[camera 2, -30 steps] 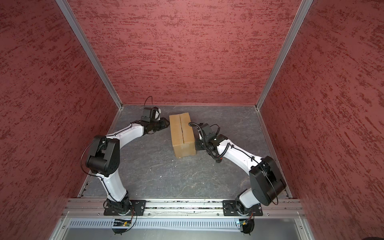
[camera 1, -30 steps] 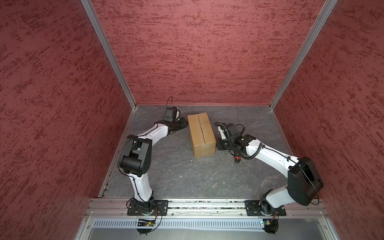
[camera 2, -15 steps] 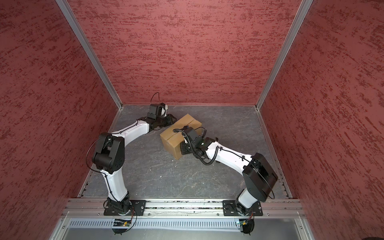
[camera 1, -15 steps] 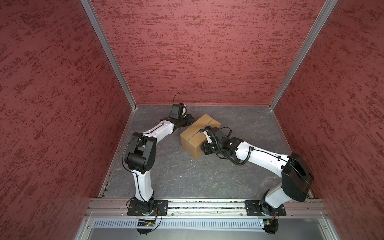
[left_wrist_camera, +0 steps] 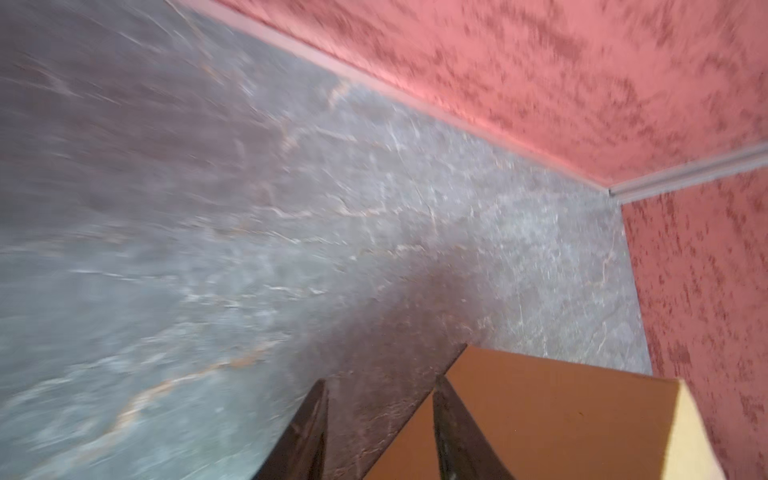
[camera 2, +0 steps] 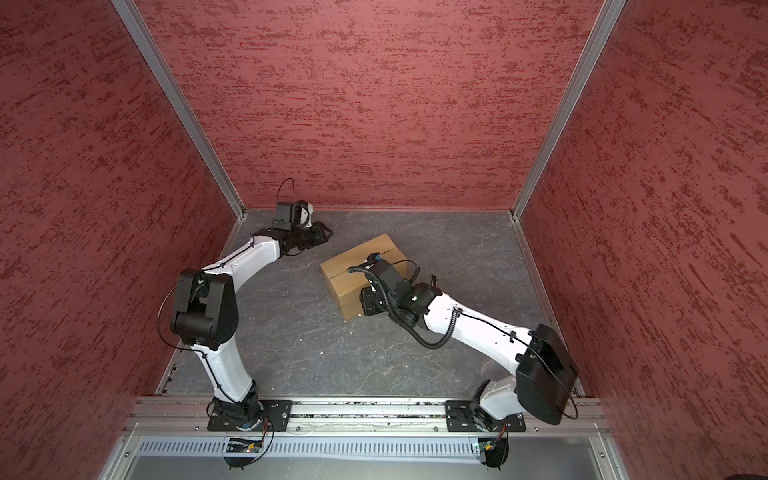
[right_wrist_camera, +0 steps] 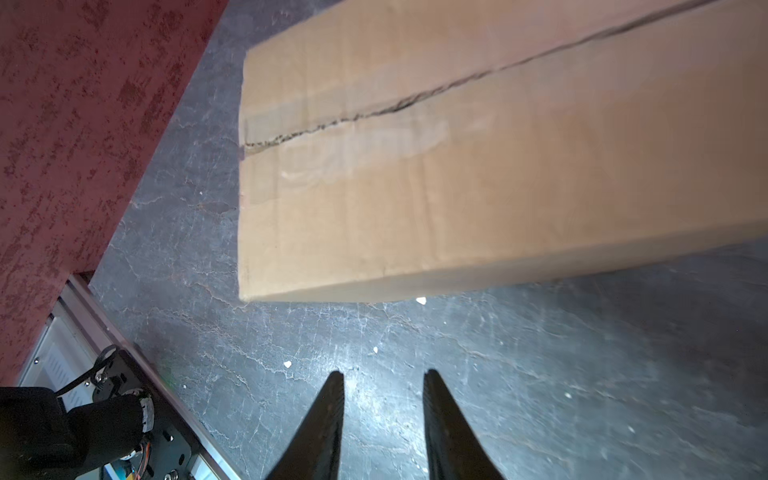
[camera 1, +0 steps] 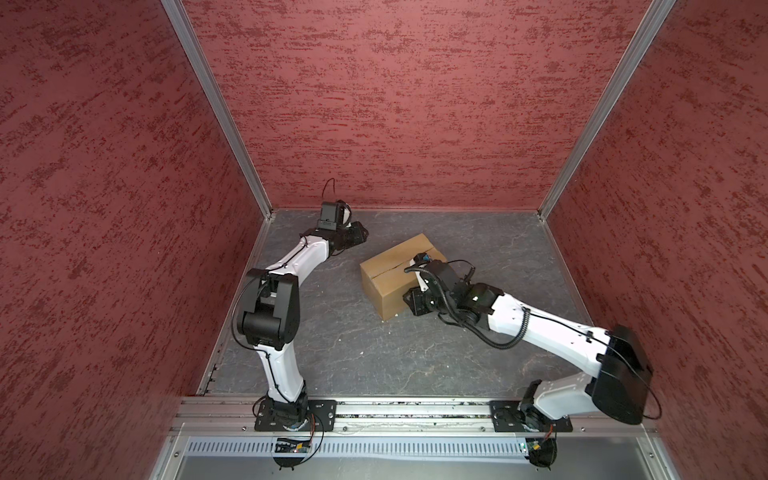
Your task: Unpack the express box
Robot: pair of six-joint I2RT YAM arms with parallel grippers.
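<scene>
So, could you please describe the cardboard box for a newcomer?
Inside the red-walled cell, find the grey marbled floor. Toward its back sits an oblong brown corrugated cardboard box, turned diagonally. It alone is brown, its flaps shut along a centre seam.

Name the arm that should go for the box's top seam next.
Right, likely. The right gripper hangs close beside the express box, with the top seam in its wrist view. The left gripper stands apart from the box.

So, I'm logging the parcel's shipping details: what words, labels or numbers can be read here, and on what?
No readable text anywhere.
Express box: plain brown cardboard, no label or print on the faces shown.
Small circuit board at the front edge: any marking too small to read.
</scene>
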